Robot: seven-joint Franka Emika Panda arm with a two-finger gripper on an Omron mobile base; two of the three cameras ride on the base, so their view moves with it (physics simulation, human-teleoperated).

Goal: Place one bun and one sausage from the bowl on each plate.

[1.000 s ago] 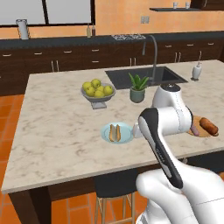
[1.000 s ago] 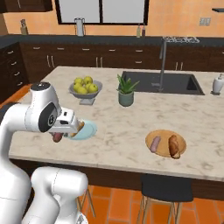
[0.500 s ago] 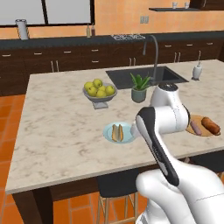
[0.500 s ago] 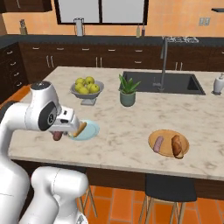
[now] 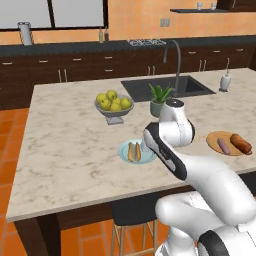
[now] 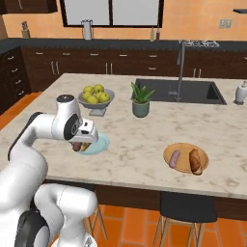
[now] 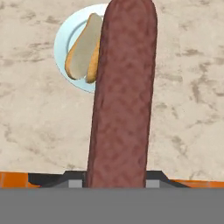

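My gripper (image 6: pixel 81 143) is shut on a dark red-brown sausage (image 7: pixel 122 96) that runs lengthwise up the hand view. It hangs just above the near-left rim of the pale blue plate (image 6: pixel 100 144). A split bun (image 7: pixel 83 48) lies on that blue plate (image 7: pixel 63 43), beyond and left of the sausage. In the left base view my arm hides the hand, beside the blue plate (image 5: pixel 125 155) with its bun (image 5: pixel 132 151). The tan wood plate (image 6: pixel 183 166) holds one sausage (image 6: pixel 174 158) and one bun (image 6: pixel 195 161). The dark red-brown bowl is out of view.
A grey footed bowl of yellow-green fruit (image 6: pixel 96 96) and a potted plant (image 6: pixel 141 102) stand behind the plates. The sink (image 6: pixel 181 91) with its tap lies further back. The counter's front edge runs just below the blue plate, with stools under it.
The gripper with the sausage has shifted slightly right, closer to the blue plate. The plates and their food have not moved.
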